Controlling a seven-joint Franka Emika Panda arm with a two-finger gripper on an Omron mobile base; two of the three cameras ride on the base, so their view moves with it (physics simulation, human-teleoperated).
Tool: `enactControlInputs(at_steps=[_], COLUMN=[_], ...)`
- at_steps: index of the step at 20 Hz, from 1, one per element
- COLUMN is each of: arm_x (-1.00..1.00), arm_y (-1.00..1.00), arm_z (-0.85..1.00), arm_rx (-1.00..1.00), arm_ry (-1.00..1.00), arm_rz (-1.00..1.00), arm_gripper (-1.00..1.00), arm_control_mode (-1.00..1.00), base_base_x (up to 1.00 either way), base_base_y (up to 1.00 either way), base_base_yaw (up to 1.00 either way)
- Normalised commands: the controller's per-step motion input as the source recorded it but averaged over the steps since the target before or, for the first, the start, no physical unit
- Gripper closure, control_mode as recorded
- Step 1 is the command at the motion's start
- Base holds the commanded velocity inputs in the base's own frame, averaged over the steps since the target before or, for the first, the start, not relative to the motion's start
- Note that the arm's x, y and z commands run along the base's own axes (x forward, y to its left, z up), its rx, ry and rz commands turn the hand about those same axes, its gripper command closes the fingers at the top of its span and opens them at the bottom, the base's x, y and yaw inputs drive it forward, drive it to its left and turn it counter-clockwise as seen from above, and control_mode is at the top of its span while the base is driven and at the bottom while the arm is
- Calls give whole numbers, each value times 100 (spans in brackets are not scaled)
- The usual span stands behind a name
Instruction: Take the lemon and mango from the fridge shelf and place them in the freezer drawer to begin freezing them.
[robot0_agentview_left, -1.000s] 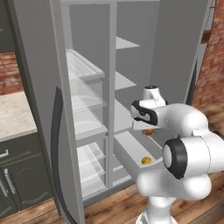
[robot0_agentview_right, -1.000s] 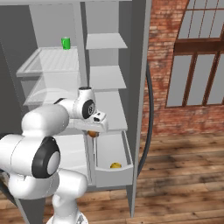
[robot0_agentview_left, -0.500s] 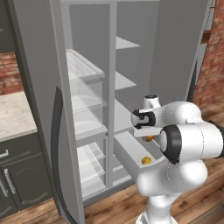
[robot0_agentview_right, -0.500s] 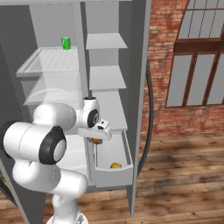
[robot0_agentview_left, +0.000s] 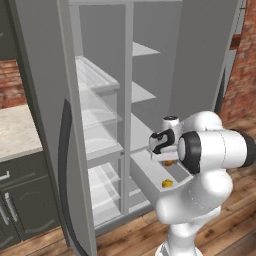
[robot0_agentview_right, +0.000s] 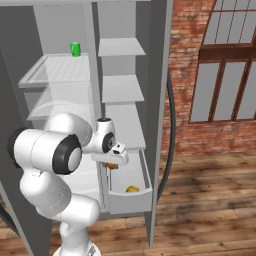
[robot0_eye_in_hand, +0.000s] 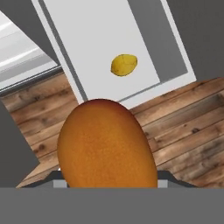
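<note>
Gripper (robot0_eye_in_hand: 107, 186) clamped on the orange-red rounded mango (robot0_eye_in_hand: 107, 146) — frame centre
Small yellow lemon (robot0_eye_in_hand: 124, 64) lies in the light grey pull-out freezer drawer (robot0_eye_in_hand: 170, 57) — upper middle of the hand view

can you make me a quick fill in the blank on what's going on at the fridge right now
1. The fruit lying in the freezer drawer is the ____.
2. The gripper is shut on the ____.
3. The can on the upper left shelf is coloured ____.
4. The floor under the fridge is made of ____.

Missing words: lemon; mango; green; wood.
</note>
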Motion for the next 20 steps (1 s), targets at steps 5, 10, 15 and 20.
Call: enactControlInputs(at_steps=[5,10,15,20], arm_x=[8,22,25,16], arm_y=[-3,-1,-1,-1], arm_z=[-32,-42,-35,-27], arm_rx=[0,0,0,0], arm_ry=[-1,-7,-7,-8], arm_rz=[0,0,0,0], arm_gripper=[100,100,100,100], arm_control_mode=[-100,-100,-100,-100], base_base_x=[0,0,0,0], base_base_y=[0,0,0,0], base_base_yaw=[0,0,0,0])
